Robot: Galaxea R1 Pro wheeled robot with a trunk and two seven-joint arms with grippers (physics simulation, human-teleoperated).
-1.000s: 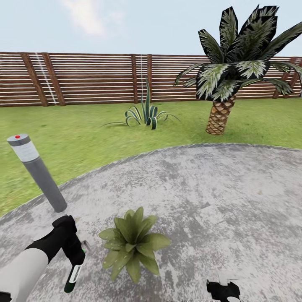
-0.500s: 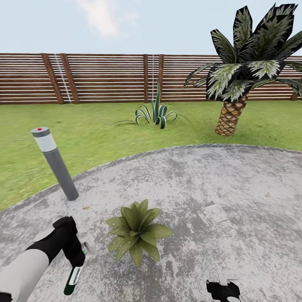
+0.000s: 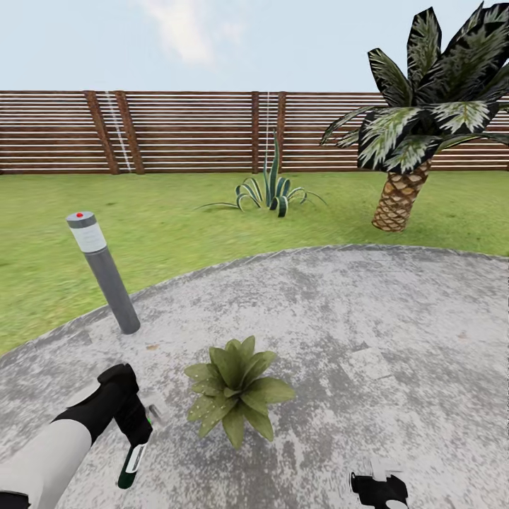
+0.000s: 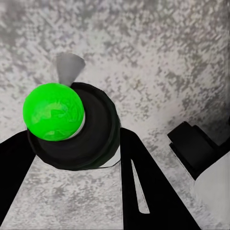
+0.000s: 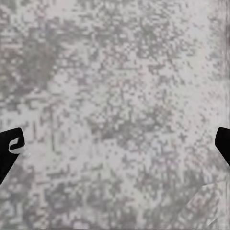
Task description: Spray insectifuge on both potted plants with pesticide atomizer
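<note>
A slatted brown wooden fence [image 3: 198,132] runs across the back of the garden, with green lawn [image 3: 162,226] in front of it and a grey mottled stone patio [image 3: 367,332] curving across the foreground. A big palm [image 3: 417,120] stands on the grass at the right, and a spiky striped agave [image 3: 272,189] sits on the grass near the fence. A grey bollard lamp [image 3: 104,272] with a red dot on top leans slightly at the patio's left edge.

One potted plant [image 3: 237,389], a low rosette of broad pointed green leaves, sits on the stone in the near middle.

Just beside it, to its left, the left gripper [image 3: 136,431] hangs over the patio with its fingers closed around the pesticide atomizer [image 3: 132,463]. The bottle's long axis runs nearly vertical, tilted a little, dark-green body with white label pointing down toward the stone. From the left wrist view the bottle [image 4: 72,124] is seen end-on, black fingers [image 4: 139,177] pressed against both sides.

The right gripper [image 3: 379,488] shows at the bottom edge of the head view; in the right wrist view its fingertips [image 5: 9,148] sit far apart over bare stone.
</note>
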